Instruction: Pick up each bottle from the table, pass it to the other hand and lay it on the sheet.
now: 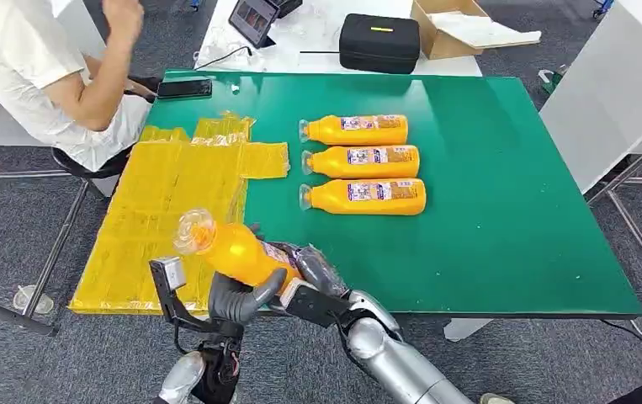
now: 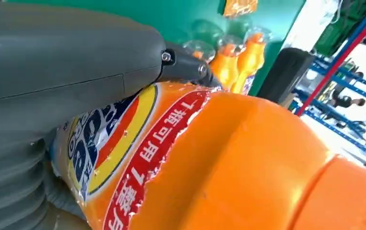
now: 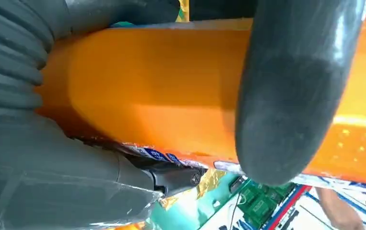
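An orange bottle is held above the near edge of the green table, tilted, with its clear cap end pointing up and toward the yellow sheet. It is gripped by both hands at once: the left hand is wrapped under its middle, and the right hand is closed around its labelled lower part. In the left wrist view the thick grey thumb is pressed against the label, on which red, blue and yellow bands and a line of Chinese characters are seen; the characters cannot be read with certainty. In the right wrist view a dark finger is laid across the orange body, with a strip of blue label edge below it.

Three more orange bottles are laid side by side on the table, caps toward the sheet, each carrying a blue and white label too small to be read. A person in a white shirt is seated beyond the sheet. A black case and an open cardboard box are seen on the white table behind.
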